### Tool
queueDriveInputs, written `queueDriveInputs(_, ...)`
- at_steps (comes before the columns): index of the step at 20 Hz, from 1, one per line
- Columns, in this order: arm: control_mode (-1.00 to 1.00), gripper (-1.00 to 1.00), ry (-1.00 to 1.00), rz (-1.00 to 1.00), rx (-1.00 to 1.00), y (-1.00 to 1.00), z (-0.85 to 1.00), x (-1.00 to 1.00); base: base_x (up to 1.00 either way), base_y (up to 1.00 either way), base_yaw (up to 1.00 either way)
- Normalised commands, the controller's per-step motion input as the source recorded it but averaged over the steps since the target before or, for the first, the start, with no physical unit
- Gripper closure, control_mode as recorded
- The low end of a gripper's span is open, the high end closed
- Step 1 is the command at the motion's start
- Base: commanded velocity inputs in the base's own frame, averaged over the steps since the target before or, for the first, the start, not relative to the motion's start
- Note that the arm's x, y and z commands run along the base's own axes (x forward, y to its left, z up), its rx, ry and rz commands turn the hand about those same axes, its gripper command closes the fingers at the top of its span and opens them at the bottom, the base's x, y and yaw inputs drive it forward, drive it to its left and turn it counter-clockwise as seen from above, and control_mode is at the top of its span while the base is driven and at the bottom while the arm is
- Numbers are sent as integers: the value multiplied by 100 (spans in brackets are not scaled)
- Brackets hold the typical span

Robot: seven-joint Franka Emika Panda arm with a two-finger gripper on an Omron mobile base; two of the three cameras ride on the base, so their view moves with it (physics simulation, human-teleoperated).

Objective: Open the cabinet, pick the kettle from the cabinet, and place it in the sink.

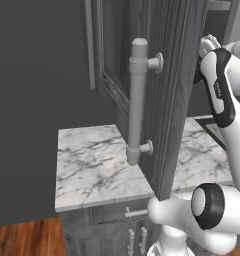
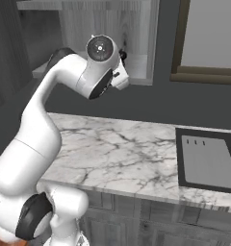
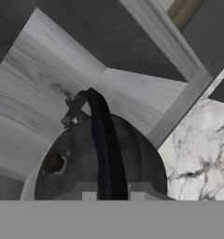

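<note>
Inside the open cabinet (image 2: 108,29), on its pale wood shelf, sits the kettle (image 3: 86,163), a squat black round body seen close up in the hand view. Its arched handle (image 3: 103,144) runs straight up the middle of that view, passing between the fingers at the bottom edge, and the fingers are closed on this handle. A small spout opening shows on the kettle's left side. Whether the kettle's base touches the shelf cannot be told from these views.

In the right base view the gripper (image 2: 121,67) reaches into the cabinet's lower opening, with the white arm (image 2: 45,115) arching up from the lower left.

The cabinet door (image 1: 157,90) stands swung out over the counter (image 1: 92,165), its long grey bar handle (image 1: 137,105) upright and facing the left base camera.

The marble counter runs rightward to the sink (image 2: 206,161), a dark basin with a light grey panel, well apart from the cabinet. A framed window (image 2: 209,38) hangs on the wall above the sink. Lower drawers (image 1: 117,225) with thin metal pulls sit beneath the counter.
</note>
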Motion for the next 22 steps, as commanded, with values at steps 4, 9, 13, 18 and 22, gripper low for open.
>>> queueDriveInputs(4, -100, 100, 0, 0, 0, 0, 7, -60, 0, 0, 0)
queueDriveInputs(9, -100, 100, 2, 0, 0, 4, 3, -61, 0, 0, 0)
queueDriveInputs(13, -100, 100, 14, 0, 0, 15, -6, -57, 0, 0, 0)
queueDriveInputs(18, -100, 100, 15, 0, 0, 20, -10, -46, 0, 0, 0)
queueDriveInputs(22, -100, 100, 7, 1, 0, 21, -17, -40, 0, 0, 0)
